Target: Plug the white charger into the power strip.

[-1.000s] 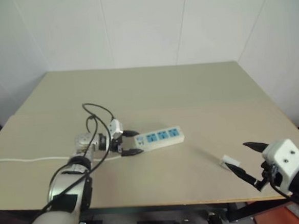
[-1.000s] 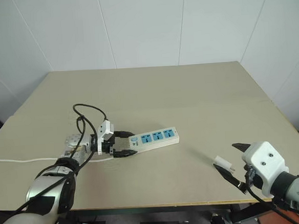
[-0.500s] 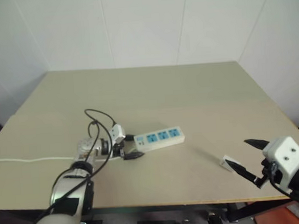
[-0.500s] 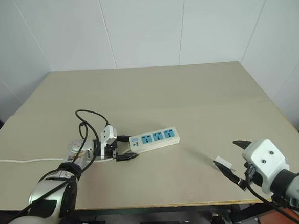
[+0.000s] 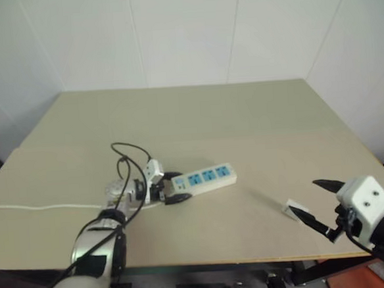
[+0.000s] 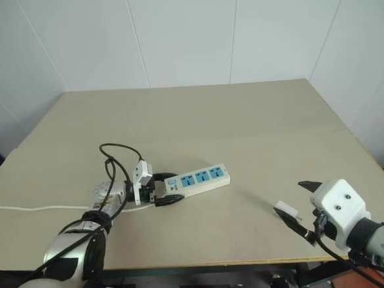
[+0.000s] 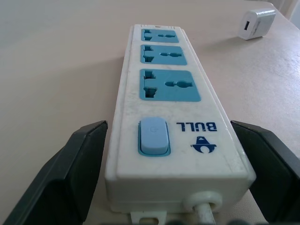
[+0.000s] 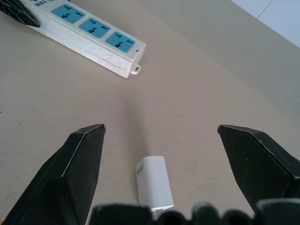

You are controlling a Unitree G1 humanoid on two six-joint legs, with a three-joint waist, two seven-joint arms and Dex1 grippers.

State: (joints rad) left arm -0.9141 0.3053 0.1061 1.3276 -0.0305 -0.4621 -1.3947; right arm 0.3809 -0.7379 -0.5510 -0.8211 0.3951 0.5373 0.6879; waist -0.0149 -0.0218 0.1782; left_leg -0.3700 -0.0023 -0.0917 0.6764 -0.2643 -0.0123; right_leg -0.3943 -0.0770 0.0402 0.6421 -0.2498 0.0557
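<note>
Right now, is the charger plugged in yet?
Not yet. The charger lies loose on the table between the open right gripper fingers. The open left gripper straddles the strip's cord end, not yet gripping it. Grabbing and plugging remain.

Left arm reaches forward over the table, wrist bent toward the robot's right. Left gripper (image 6: 166,188) held level, fingers (image 7: 70,173) spread wide, one on each side of the strip's (image 7: 171,117) switch end. Right gripper (image 6: 297,209) near the table's front edge, fingers (image 8: 77,168) fully apart, nothing held.
</note>
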